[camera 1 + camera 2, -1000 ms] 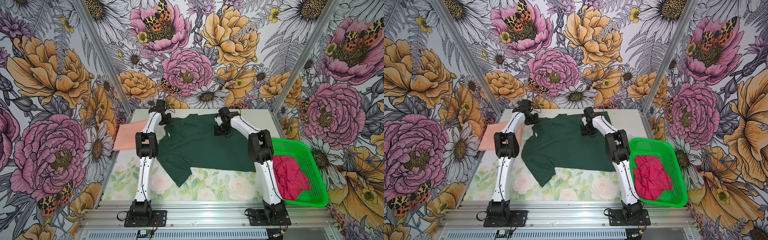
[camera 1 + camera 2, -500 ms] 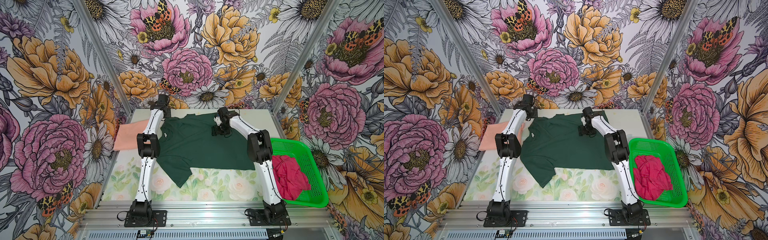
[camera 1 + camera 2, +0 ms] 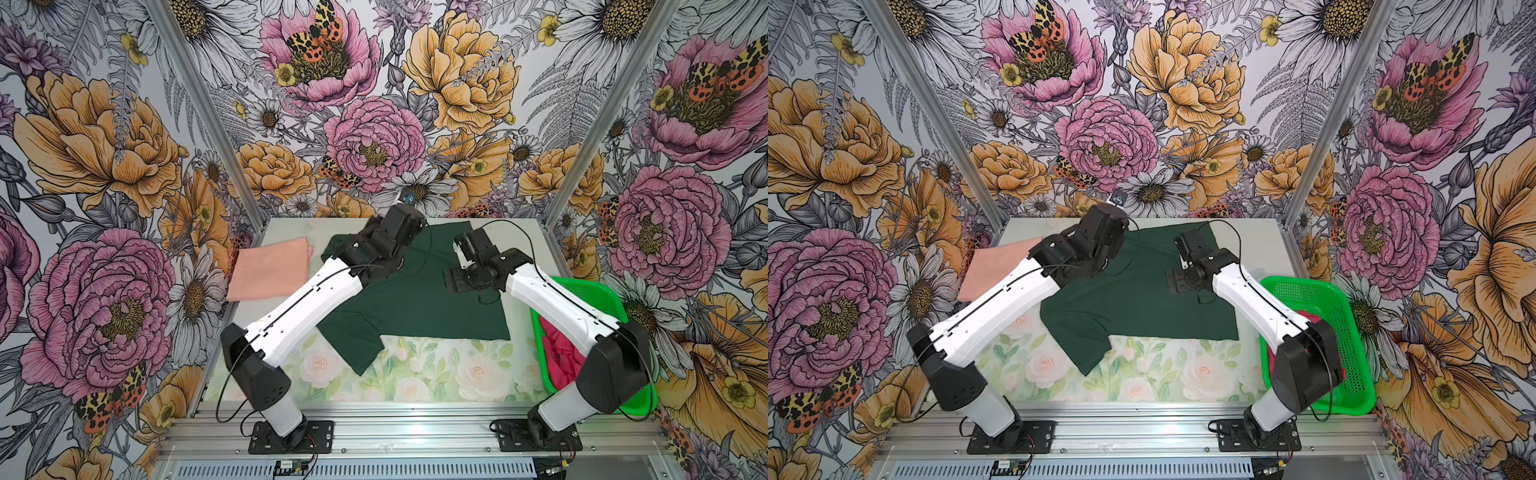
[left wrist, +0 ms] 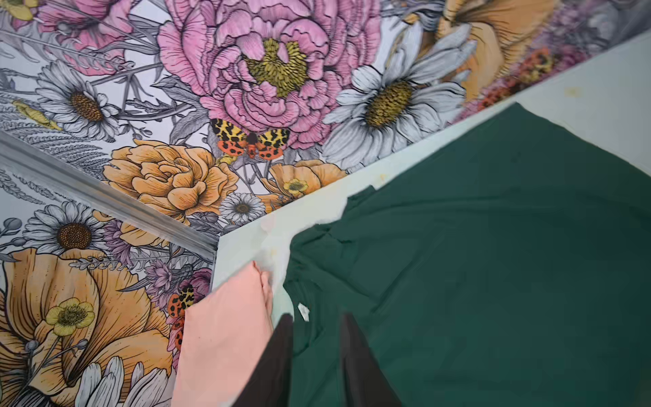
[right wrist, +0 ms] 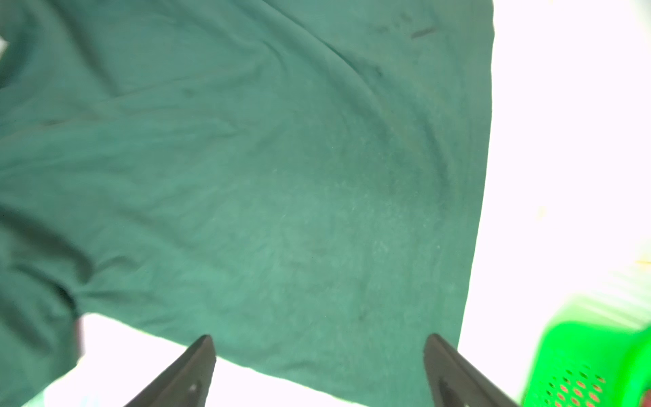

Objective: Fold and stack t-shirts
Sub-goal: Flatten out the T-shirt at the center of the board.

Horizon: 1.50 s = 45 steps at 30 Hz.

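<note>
A bright green perforated plastic basket (image 3: 594, 291) (image 3: 1354, 353) is seen at the right edge of the table in both top views, and it appears blurred in the right wrist view (image 5: 599, 352). The table (image 3: 436, 374) is covered with a pale print of roses and leaves. The space is enclosed on three sides by floral wallpaper (image 3: 374, 137) of pink and orange blooms, daisies and spotted moths. Two slanted aluminium posts (image 3: 205, 112) are set at the corners, and an aluminium rail (image 3: 415, 428) runs along the near edge.
</note>
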### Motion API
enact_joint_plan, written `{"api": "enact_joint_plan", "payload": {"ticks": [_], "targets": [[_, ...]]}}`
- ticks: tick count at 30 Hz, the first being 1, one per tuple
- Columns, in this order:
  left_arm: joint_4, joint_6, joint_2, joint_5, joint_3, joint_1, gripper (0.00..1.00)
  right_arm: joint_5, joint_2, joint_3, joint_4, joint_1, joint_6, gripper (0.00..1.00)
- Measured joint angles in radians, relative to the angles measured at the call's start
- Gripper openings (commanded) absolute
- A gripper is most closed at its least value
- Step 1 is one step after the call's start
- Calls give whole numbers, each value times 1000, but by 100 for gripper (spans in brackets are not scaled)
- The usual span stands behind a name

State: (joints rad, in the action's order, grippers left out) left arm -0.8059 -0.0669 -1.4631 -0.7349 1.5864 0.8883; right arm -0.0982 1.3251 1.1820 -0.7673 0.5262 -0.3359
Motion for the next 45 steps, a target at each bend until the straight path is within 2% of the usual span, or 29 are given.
{"api": "enact_joint_plan", "payload": {"ticks": [1,2,4,6,8,9,10,12,15,17,18,22,27,28,30,31,32,38,45], "targets": [[3,35,92,75,-105,-9,43,42,-106,-99,50,-12,-30,99],[8,72,155,136,-177,-44,41,72,-186,-173,76,-43,-60,99],[13,179,267,240,-317,-150,53,97,-228,-256,100,-85,-111,99],[-8,272,317,277,-410,-182,62,98,-188,-296,100,-57,-151,99],[-73,344,320,296,-466,-138,75,92,-162,-336,95,-16,-185,99],[-117,385,304,295,-488,-97,86,90,-166,-354,82,3,-202,99],[-158,423,280,291,-508,-49,91,86,-177,-362,69,17,-218,99],[-214,488,210,294,-541,39,98,70,-205,-364,62,23,-241,99],[-266,544,48,325,-562,118,98,50,-249,-357,61,25,-263,99],[-281,576,-66,341,-565,132,94,40,-257,-343,60,30,-271,99],[-288,594,-126,351,-567,138,89,37,-257,-333,57,32,-274,99],[-315,662,-250,369,-592,155,56,19,-257,-306,47,38,-274,99],[-337,721,-251,378,-619,163,53,5,-238,-277,34,38,-270,99],[-338,727,-249,379,-623,163,47,3,-229,-269,30,38,-269,99],[-338,743,-245,387,-638,160,25,-3,-214,-257,25,38,-266,99],[-339,748,-245,394,-650,154,9,-5,-208,-251,23,38,-265,99],[-336,750,-244,401,-667,145,0,-7,-203,-246,23,38,-264,99],[-334,745,-206,434,-725,67,0,-12,-198,-236,16,38,-251,98],[-328,738,-130,502,-737,21,0,-21,-222,-235,-2,38,-247,96]]}}
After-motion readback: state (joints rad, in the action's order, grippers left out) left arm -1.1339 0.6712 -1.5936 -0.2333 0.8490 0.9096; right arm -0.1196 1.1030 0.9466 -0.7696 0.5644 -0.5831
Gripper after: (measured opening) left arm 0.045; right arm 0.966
